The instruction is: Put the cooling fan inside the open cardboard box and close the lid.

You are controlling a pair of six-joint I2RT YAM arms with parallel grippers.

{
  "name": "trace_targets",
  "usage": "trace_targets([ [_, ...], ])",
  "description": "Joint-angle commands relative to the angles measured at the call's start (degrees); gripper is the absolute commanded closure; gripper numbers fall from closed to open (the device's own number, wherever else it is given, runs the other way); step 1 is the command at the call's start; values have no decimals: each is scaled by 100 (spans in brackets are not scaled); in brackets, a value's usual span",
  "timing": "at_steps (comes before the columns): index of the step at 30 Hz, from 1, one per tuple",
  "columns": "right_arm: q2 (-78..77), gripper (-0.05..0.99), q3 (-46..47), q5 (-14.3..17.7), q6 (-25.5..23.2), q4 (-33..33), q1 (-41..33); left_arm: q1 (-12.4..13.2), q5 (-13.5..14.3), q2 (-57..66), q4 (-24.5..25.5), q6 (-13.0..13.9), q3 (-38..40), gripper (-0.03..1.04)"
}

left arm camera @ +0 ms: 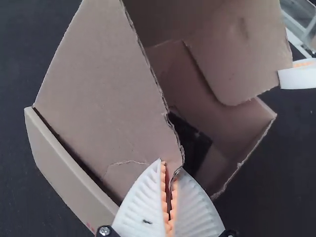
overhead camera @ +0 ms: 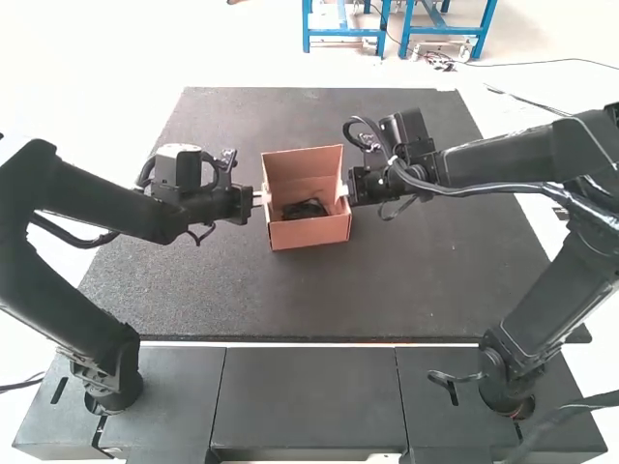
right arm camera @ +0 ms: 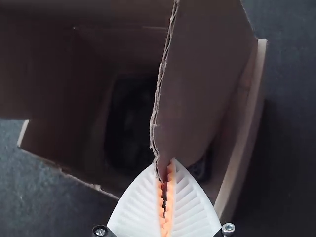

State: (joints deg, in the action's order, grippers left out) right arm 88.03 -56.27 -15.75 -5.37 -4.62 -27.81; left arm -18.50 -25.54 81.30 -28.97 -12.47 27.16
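A brown cardboard box [overhead camera: 309, 228] stands open on the black mat, its lid [overhead camera: 305, 172] raised at the far side. The dark cooling fan [overhead camera: 308, 206] lies inside on the box floor, also seen as the fan [right arm camera: 129, 123] deep in the box. My left gripper [overhead camera: 258, 200] is shut on the edge of the left side flap [left arm camera: 113, 108]. My right gripper [overhead camera: 348, 186] is shut on the edge of the right side flap [right arm camera: 197, 84]. Its white fingertip [left arm camera: 297, 77] shows beyond the box in the left wrist view.
The black mat [overhead camera: 406, 280] covers the table around the box, with open room in front and to both sides. A blue metal frame [overhead camera: 392, 24] stands beyond the far edge.
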Motion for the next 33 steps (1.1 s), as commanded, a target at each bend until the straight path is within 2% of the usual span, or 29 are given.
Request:
trace_targets([
  [1,-198,95,178,-192,-17,-118,-84,-92,-171,-123,-82,52,-105,98],
  [12,-357,95,846,-174,-26,-548,-75,-101,-171,88,-135,377,-264,97],
  [14,-383,92,934,-157,-26,-601,-84,-119,-171,123,-135,447,-264,96],
  [16,-401,92,986,-148,-26,-628,-84,-145,-162,141,-135,447,-272,92],
  [18,-427,84,995,-121,-35,-628,-84,-163,-153,132,-170,447,-264,76],
  [20,-462,69,986,-86,-35,-628,-84,-163,-153,132,-170,438,-237,50],
  [21,-488,65,986,-78,-35,-628,-84,-163,-153,123,-161,438,-228,44],
  [23,-568,56,986,28,-43,-636,-84,-163,-162,88,-153,438,-202,19],
  [24,-594,49,986,45,-43,-636,-84,-163,-162,62,-144,438,-167,13],
  [27,-699,27,995,169,-79,-645,-75,-127,-179,-114,-161,438,-132,8],
  [30,-822,6,1066,248,-219,-663,-40,-119,-338,-369,-179,359,-97,8],
  [31,-866,2,1101,292,-298,-680,-40,-119,-390,-457,-153,350,-79,8],
  [33,-972,2,1197,397,-307,-680,-31,-119,-496,-685,-38,271,-17,8],
])
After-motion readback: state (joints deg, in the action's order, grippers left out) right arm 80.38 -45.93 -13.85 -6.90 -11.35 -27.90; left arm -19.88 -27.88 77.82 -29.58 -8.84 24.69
